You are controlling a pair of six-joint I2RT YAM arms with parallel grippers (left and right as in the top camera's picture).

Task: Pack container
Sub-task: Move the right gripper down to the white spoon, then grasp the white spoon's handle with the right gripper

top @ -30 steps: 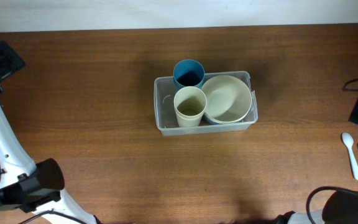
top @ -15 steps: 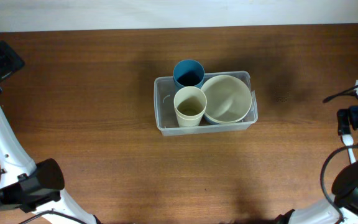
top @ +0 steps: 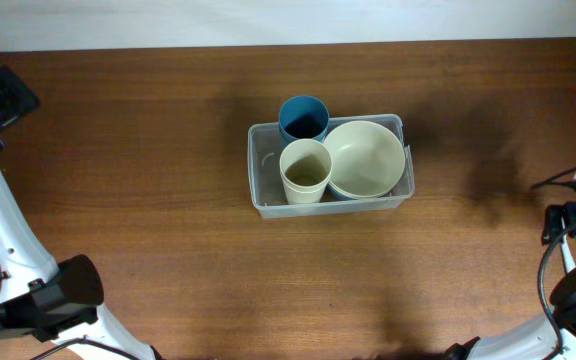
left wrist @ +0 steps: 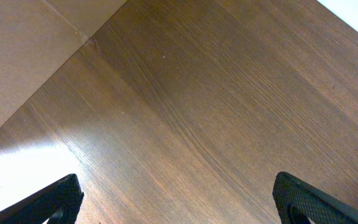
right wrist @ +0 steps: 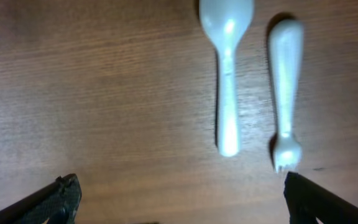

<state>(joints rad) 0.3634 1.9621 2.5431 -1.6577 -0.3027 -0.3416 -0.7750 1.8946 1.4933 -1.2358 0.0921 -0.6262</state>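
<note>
The right end effector (right wrist: pixel 180 204), spread and empty, hovers above the spoon (right wrist: pixel 227 81) and fork (right wrist: pixel 284 87), whose long axes point straight away from it. The container (top: pixel 259 166) sits at the middle of the desk (top: pixel 118 200), well to its left. The left end effector (left wrist: pixel 179 205), also spread, faces only bare wood.

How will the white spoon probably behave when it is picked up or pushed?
The white spoon looks like thin plastic, so probably light and slightly bendy. Lying flat on the table, it would likely slide rather than roll when pushed.
</note>
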